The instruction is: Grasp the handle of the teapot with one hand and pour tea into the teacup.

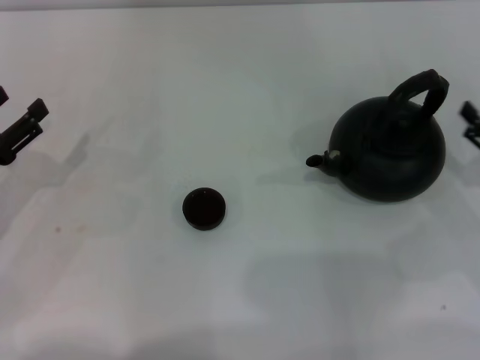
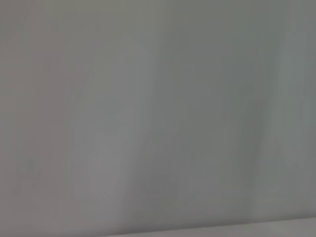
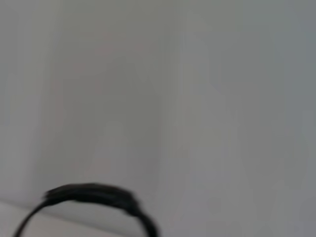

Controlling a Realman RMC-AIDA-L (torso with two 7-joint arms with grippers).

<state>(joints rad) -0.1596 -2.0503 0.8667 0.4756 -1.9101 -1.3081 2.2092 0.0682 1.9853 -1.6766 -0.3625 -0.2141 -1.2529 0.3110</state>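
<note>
The right gripper (image 1: 470,121) sat just beside the handle (image 1: 420,90) of the teapot (image 1: 390,150); whether it was clenched, I couldn't tell. It probably needed a square, centred grab (spout faced the teacup (image 1: 204,208), well away).

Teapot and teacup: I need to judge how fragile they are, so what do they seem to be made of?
The teapot looks like dark cast iron or glazed ceramic: matte black with a faint sheen; which one is unclear. Its spout carries a pale, metallic-looking band. The teacup appears to be dark brown-black glazed ceramic, slightly glossy inside.
</note>
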